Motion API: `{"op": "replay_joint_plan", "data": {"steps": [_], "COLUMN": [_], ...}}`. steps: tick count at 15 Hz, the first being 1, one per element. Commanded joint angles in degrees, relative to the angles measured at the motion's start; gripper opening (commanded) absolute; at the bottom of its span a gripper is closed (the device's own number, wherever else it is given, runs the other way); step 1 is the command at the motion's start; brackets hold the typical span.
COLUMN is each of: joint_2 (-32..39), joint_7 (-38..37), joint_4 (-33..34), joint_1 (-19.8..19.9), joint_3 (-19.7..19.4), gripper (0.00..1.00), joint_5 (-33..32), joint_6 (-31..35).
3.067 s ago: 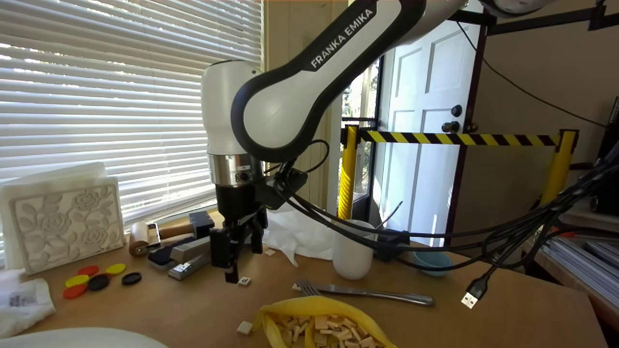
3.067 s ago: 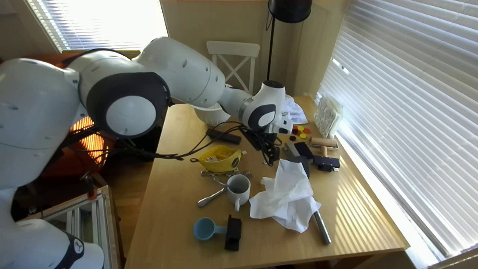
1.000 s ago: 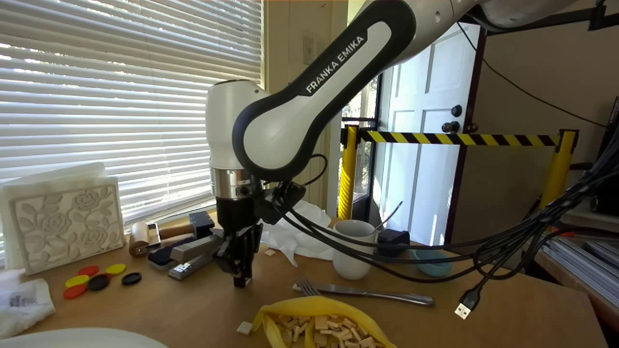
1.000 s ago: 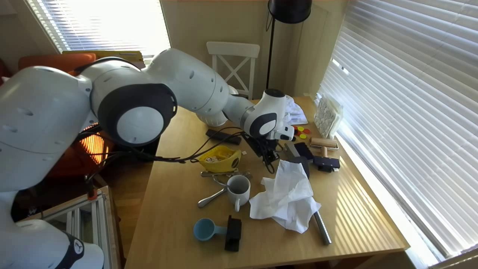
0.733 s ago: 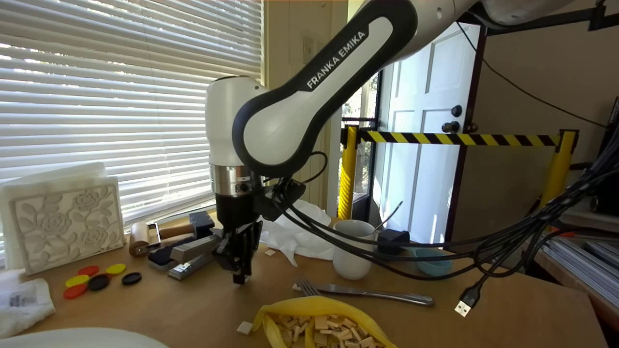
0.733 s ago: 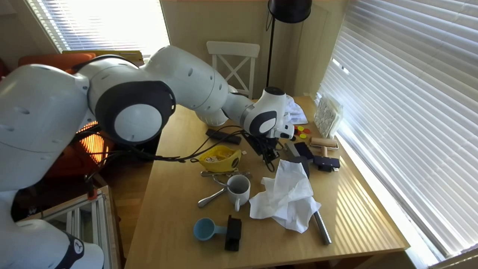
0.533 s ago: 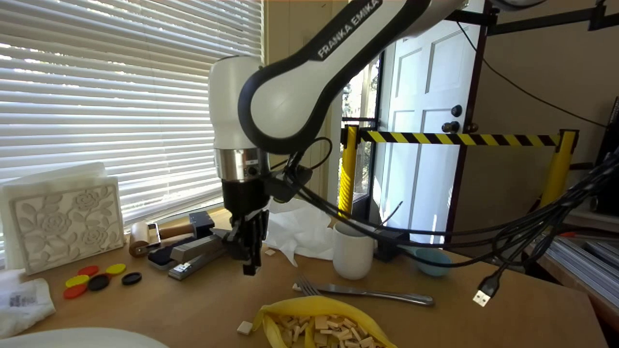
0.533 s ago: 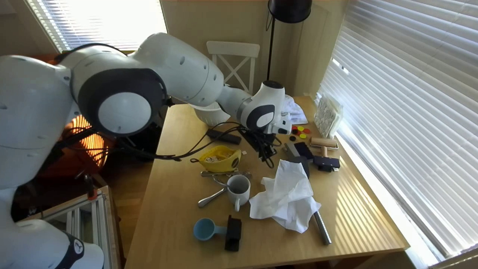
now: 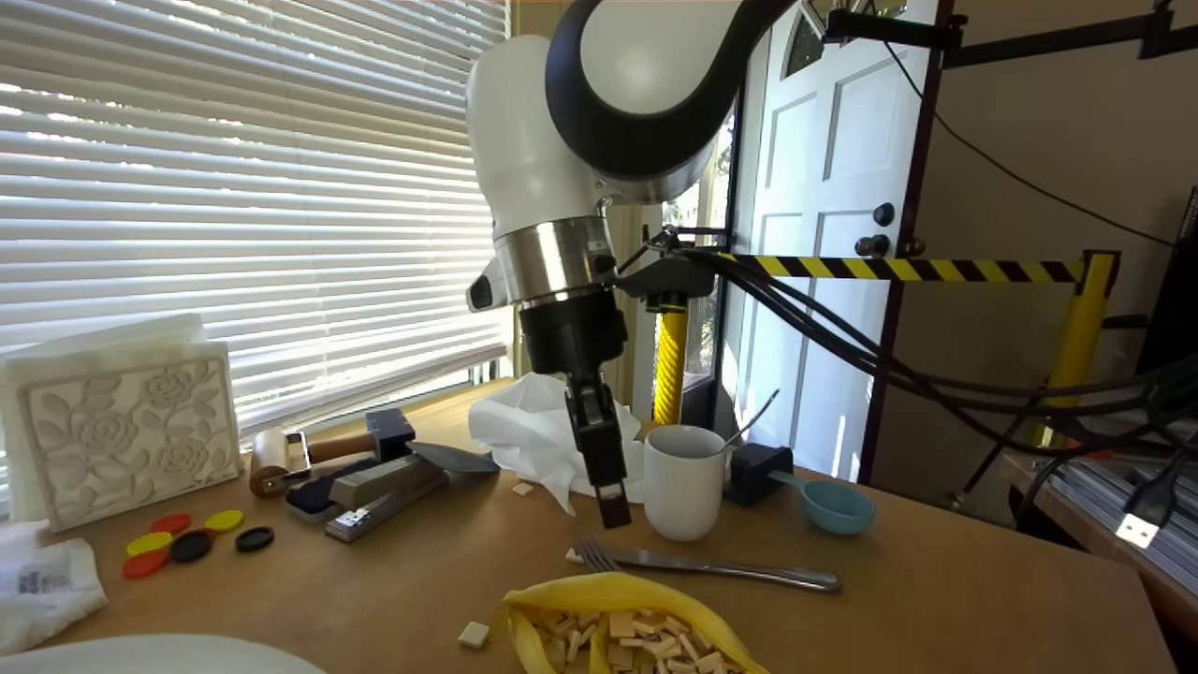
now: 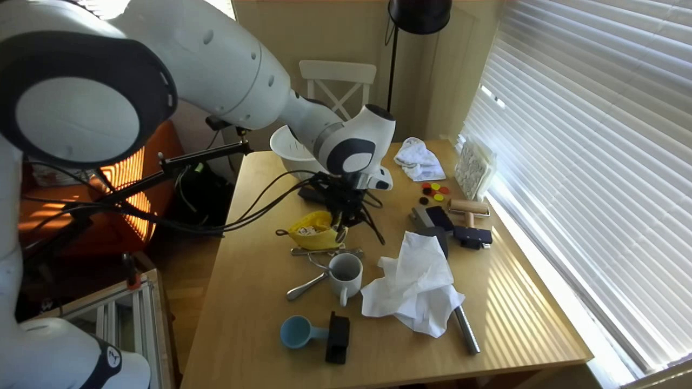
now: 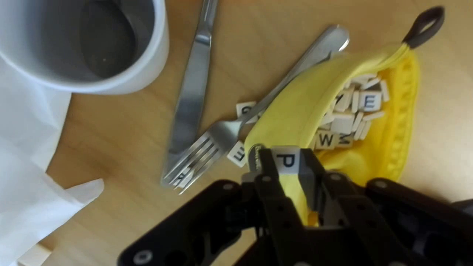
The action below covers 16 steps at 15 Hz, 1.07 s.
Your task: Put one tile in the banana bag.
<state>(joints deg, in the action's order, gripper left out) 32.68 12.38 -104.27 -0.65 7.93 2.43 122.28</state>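
White blinds [image 9: 234,206] run along one whole side, daylight showing between their slats, and a pale door [image 9: 842,131] stands beyond black-and-yellow tape [image 9: 983,271]. The light wooden surface [image 10: 243,324] is barred with sun on the side towards the blinds, and my white arm [image 10: 232,70] reaches over it. Past the surface, in an exterior view, are a white chair [image 10: 338,70] and a black lamp [image 10: 419,19].

On the surface the largest things are a white bowl [image 10: 289,156], crumpled white paper [image 10: 411,292], a holder [image 9: 131,440] patterned with roses and a white cloth [image 10: 419,159]. The yellow bag [image 11: 295,99] lies gaping. My gripper [image 11: 288,162] hangs above the surface near the bag, pinching a tile [image 11: 285,159]. A white mug [image 9: 681,496] stands upright just beside the paper. Towards the blinds are a wooden roller [image 10: 469,206] and a stapler [image 9: 374,485]; a blue scoop [image 10: 295,330] lies with its handle reaching a black block [image 10: 338,337]. Between mug and bag lie a knife [image 11: 194,81] and a fork [image 11: 225,133], the fork's tines across the knife's blade and its handle running along the bag. Flat discs [image 9: 191,546], red, yellow and black, are scattered near the holder.

Smallest are the tiles [image 11: 343,123], heaped inside the bag, with loose tiles [image 11: 236,154] by the fork, and the one I pinch, lettered P, which overlaps the bag's wall in the wrist view.
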Motion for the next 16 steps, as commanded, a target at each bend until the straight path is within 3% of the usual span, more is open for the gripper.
{"op": "replay_joint_plan", "data": {"steps": [1, 4, 10, 11, 12, 16], "joint_2": [-3.51, -1.95, 1.00, 1.39, 1.57, 0.74], "joint_7": [10.75, 17.85, 18.79, 18.53, 18.35, 17.77], "joint_4": [-4.96, -3.33, -1.17, -0.89, -0.96, -1.50], "joint_1": [2.01, 1.95, 0.02, -0.01, 0.03, 0.69], "joint_3": [3.19, 5.47, 5.90, 5.90, 5.91, 6.42], "gripper": [0.05, 0.05, 0.05, 0.47, 0.47, 0.74], "joint_5": [3.45, 5.33, 4.68, 4.90, 5.07, 6.46], "joint_6": [-2.08, -4.11, -2.15, -1.91, -0.68, 5.12]}}
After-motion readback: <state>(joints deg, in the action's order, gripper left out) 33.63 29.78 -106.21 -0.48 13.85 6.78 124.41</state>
